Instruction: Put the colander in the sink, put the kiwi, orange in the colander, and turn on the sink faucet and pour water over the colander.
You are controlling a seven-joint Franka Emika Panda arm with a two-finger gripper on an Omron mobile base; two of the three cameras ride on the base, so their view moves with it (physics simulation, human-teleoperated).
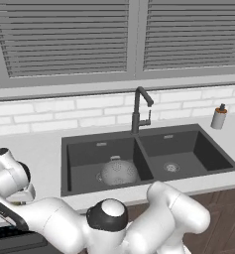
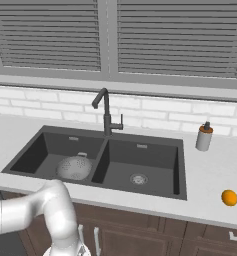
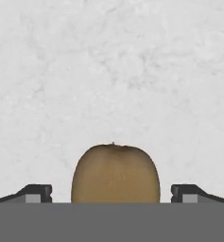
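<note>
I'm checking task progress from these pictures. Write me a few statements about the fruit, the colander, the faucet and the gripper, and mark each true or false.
1. The round silvery metal colander sits in the left basin of the dark grey double-basin sink. True.
2. The small brown oval kiwi already lies in the colander. False: it rests on the pale counter, between the open fingers of the gripper.
3. The bright orange-yellow round orange lies on the counter right of the sink. True.
4. Water runs from the tall dark grey faucet. False: no water is visible.
5. The gripper is shut on the kiwi. False: the fingers stand apart from it.
</note>
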